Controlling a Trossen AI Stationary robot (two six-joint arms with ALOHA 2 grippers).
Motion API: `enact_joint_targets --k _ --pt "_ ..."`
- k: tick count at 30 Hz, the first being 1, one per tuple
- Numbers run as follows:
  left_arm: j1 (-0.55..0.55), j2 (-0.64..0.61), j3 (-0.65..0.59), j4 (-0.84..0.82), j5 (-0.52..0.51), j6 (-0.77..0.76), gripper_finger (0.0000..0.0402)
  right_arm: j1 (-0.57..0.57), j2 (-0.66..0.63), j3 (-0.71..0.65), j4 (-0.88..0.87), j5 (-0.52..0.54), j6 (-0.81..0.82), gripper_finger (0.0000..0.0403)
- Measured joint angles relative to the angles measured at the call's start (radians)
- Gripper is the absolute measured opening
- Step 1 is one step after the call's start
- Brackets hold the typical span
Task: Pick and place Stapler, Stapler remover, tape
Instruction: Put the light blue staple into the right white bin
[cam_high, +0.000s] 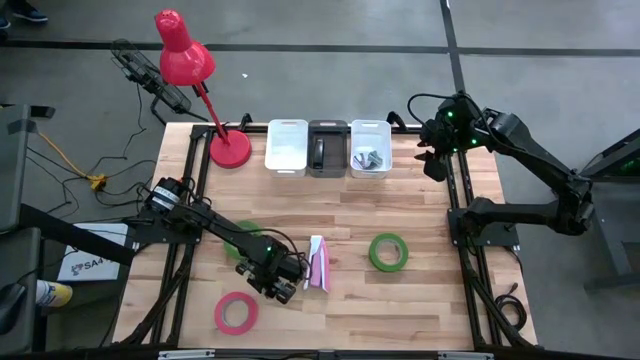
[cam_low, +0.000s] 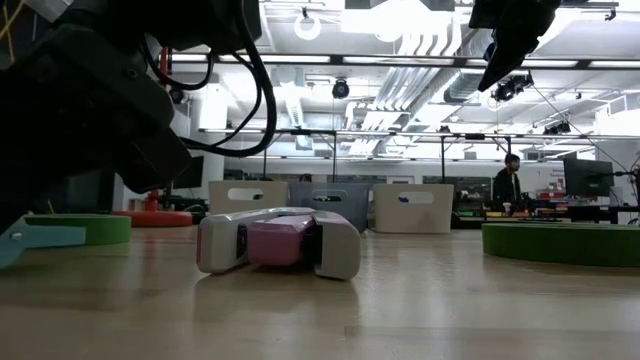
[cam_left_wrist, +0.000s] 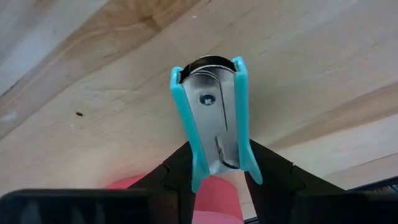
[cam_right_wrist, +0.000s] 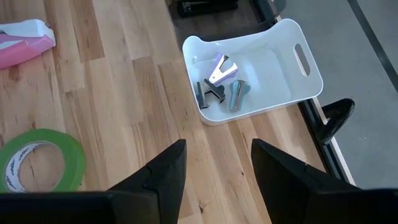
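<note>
High view: left claw (cam_high: 281, 285), low over table, grips teal staple remover (cam_left_wrist: 211, 118).

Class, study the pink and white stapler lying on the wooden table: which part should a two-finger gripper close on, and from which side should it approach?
Grip the stapler across its narrow width at mid-body, coming straight down from above. In the high view it lies flat as a long, slim block, so its long sides give parallel faces for the fingers. The table around it is bare, though the left gripper, already holding a teal staple remover, sits close beside it.

Teal staple remover (cam_left_wrist: 214, 118) clamped in left pincer (cam_high: 283, 288), pink-white stapler (cam_high: 318, 264) flat mid-table
</note>
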Motion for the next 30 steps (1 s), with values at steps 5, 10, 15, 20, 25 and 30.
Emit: enact_joint_targets --k 5,10,15,20,25,30 --pt "0.000 0.000 0.000 0.013 -0.003 -0.004 0.0177 0.000 0.000 0.000 0.000 0.000 0.000 0.0172" --pt "0.000 0.000 0.001 0.033 0.001 -0.033 0.0227 0.000 0.000 0.000 0.000 0.000 0.000 0.0172" --pt "0.000 0.000 0.000 0.048 0.005 -0.086 0.0238 0.000 0.000 0.000 0.000 0.000 0.000 0.0172" --pt "0.001 0.001 0.000 0.053 0.002 -0.131 0.0239 0.000 0.000 0.000 0.000 0.000 0.000 0.0172" --pt "0.001 0.001 0.000 0.050 -0.020 -0.130 0.0239 0.000 0.000 0.000 0.000 0.000 0.000 0.0172" --pt "0.014 0.001 0.000 0.042 -0.022 -0.138 0.0239 0.000 0.000 0.000 0.000 0.000 0.000 0.0172"
